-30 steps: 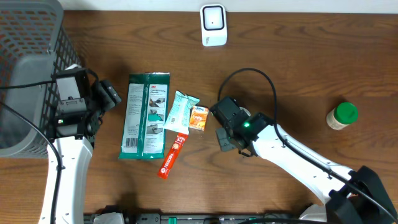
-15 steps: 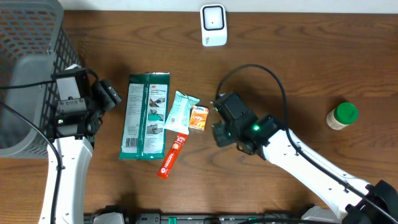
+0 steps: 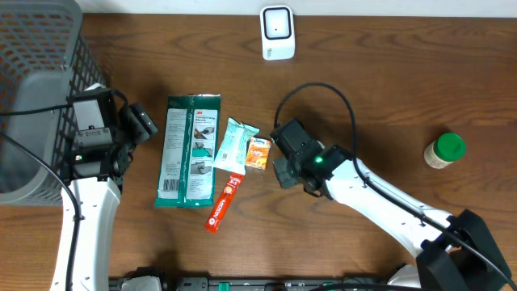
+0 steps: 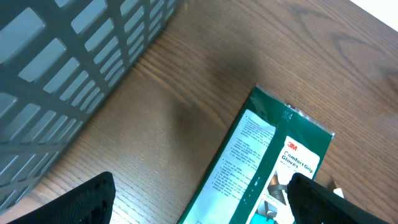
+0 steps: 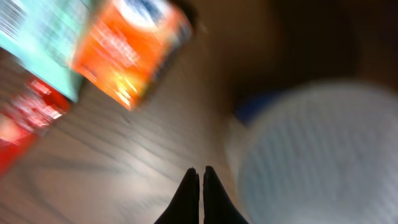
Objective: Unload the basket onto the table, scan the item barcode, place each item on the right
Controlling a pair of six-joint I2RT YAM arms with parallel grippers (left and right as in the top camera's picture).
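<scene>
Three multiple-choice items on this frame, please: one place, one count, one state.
1. Where is the green-capped bottle? A) on the left arm's side B) alone, on the right arm's side C) dead centre
2. How many items lie bunched between the arms? A) two B) four C) six
3. The right fingers are: A) shut, empty B) gripping a packet C) wide open
Key: B, it stands apart; B, gloves pack, teal pouch, orange packet, red stick; A, they meet with nothing between.
</scene>
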